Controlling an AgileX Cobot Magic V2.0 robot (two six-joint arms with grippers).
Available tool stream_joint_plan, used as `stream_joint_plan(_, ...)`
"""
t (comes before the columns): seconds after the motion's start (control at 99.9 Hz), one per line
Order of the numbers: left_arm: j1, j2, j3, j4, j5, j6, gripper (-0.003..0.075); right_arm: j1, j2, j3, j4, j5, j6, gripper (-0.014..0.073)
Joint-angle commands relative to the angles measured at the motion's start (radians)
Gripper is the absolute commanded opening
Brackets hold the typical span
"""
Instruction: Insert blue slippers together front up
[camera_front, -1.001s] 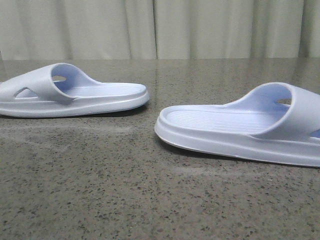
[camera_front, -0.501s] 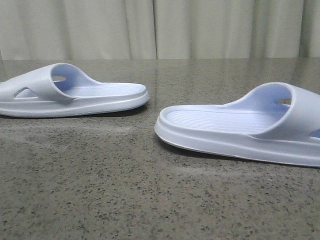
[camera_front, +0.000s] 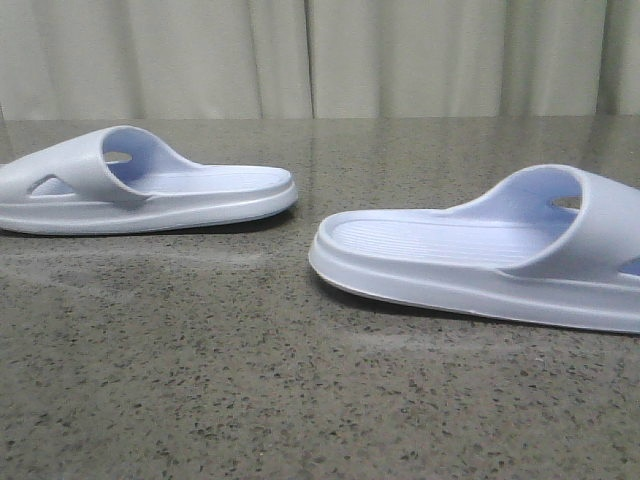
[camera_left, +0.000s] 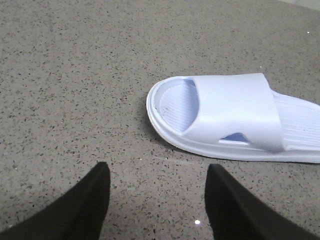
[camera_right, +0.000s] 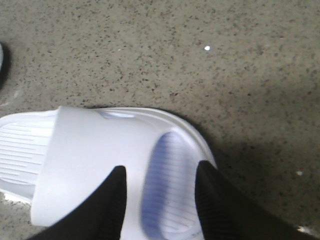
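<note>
Two pale blue slippers lie sole-down on the speckled grey table, apart from each other. The left slipper (camera_front: 150, 190) sits at the far left, and the right slipper (camera_front: 480, 260) lies nearer at the right, running off the frame edge. Neither gripper shows in the front view. In the left wrist view my left gripper (camera_left: 157, 172) is open over bare table, a short way from the left slipper (camera_left: 235, 115). In the right wrist view my right gripper (camera_right: 160, 172) is open above the toe end of the right slipper (camera_right: 90, 165), with one finger over the strap and the other near the toe rim.
The stone table (camera_front: 300, 400) stretches back to a pale curtain (camera_front: 320, 60) along its far edge. A strip of bare tabletop separates the two slippers.
</note>
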Motion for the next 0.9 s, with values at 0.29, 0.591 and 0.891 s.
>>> stream_joint_plan(0.29,0.0,0.005,-0.036,-0.022,-0.06,0.006,0.0373,-0.179,0.047,-0.015,0.104,0.115,-0.14,0.0268)
stream_joint_plan(0.591,0.0,0.005,-0.036,-0.022,-0.058,0.008,0.0373,-0.203,0.106,0.001,0.119,0.128,-0.164,0.0268)
stream_joint_plan(0.891,0.0,0.005,-0.036,-0.02,-0.06,0.008,0.0373,-0.21,0.165,0.033,0.191,0.157,-0.238,0.0268)
